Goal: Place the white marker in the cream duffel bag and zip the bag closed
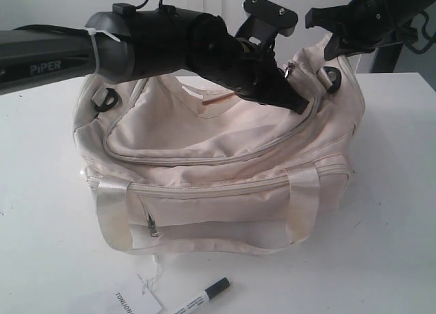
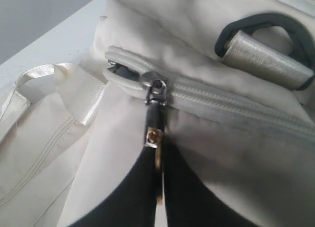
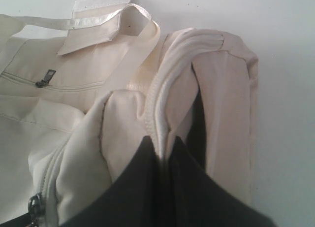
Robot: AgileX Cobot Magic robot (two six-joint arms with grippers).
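Exterior view: The cream duffel bag (image 1: pixel 225 171) sits on the white bench (image 1: pixel 395 212), its curved top zipper (image 1: pixel 204 159) apparently run shut. The white marker (image 1: pixel 203 298) lies on the bench in front of the bag, just beside a paper tag (image 1: pixel 136 302) and well apart from both arms. The left end effector (image 1: pixel 297 103) reaches across the bag to the right end of the zipper. The right end effector (image 1: pixel 332 52) sits at the same end, near a black D-ring (image 1: pixel 332 75). The marker looks light, rigid and smooth, and likely to roll, so a pinch across mid-barrel, clear of the black cap, seems the sound hold.

Left wrist view: The left end effector (image 2: pixel 158 155) is clamped on the metal zipper pull (image 2: pixel 153 121), which hangs from the slider (image 2: pixel 155 83) at the end of the zipper track. The bag's fabric is soft and slack and would probably bunch under a tug unless braced. The marker is out of sight here.

Right wrist view: The right end effector (image 3: pixel 165 145) is pinched tight on a ridge of the bag's cream fabric at its end, apparently bracing it. A shiny strap handle (image 3: pixel 123 20) folds over beyond. No marker shows.
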